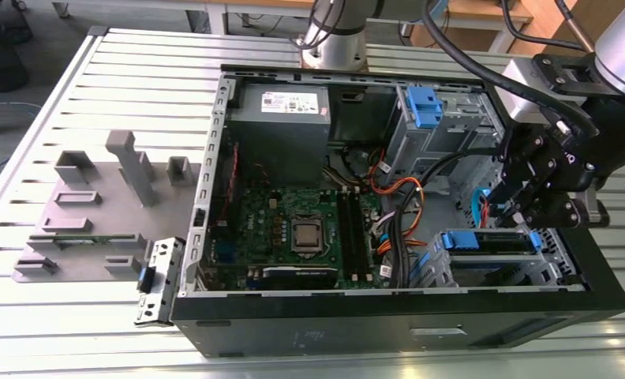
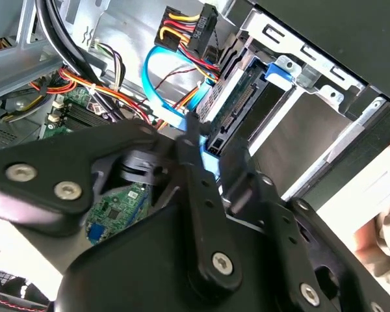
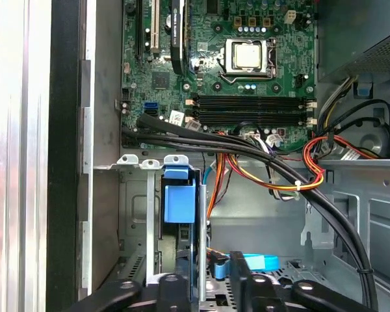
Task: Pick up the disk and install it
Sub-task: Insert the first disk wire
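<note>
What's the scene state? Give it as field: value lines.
setting: open computer case on a slatted metal table
gripper: inside the case at the exterior view's right, above the drive bay
disk: seated edge-on in the bay, blue rails showing, connector edge exposed
drive cage: metal, blue latch tab at its top
motherboard: green, CPU socket exposed
power supply: grey box at the rear
fixtures: grey blocks on the table, exterior view's left

- The exterior view looks down from high and well back over the open computer case (image 1: 397,308).
- Both wrist views sit close inside it, sharing the motherboard (image 3: 247,78).
</note>
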Motion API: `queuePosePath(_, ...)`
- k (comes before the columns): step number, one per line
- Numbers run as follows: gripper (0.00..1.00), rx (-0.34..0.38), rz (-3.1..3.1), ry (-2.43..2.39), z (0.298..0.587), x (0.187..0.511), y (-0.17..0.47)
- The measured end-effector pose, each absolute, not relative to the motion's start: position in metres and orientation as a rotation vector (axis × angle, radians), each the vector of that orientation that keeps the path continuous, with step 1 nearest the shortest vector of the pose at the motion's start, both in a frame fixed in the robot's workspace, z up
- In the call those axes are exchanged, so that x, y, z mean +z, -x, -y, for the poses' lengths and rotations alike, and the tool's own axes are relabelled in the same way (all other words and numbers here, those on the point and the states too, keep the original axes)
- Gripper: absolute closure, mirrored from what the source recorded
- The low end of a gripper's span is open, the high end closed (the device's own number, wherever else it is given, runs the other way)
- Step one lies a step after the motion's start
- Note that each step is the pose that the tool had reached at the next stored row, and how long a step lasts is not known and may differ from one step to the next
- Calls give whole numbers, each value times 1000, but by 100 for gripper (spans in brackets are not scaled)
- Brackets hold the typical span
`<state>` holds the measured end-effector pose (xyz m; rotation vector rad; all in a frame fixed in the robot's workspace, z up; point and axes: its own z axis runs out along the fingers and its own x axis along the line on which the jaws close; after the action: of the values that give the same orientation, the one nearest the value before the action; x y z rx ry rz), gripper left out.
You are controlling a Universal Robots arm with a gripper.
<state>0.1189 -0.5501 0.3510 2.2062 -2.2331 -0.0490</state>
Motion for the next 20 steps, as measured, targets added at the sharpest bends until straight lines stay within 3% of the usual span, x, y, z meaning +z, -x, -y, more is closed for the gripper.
queuePosePath(1,59,-49,2233,-2206,550,351,-119)
queuePosePath(6,83,-49,2233,-2206,550,351,-119)
queuePosePath(20,84,-64,2224,-2192,550,350,-126)
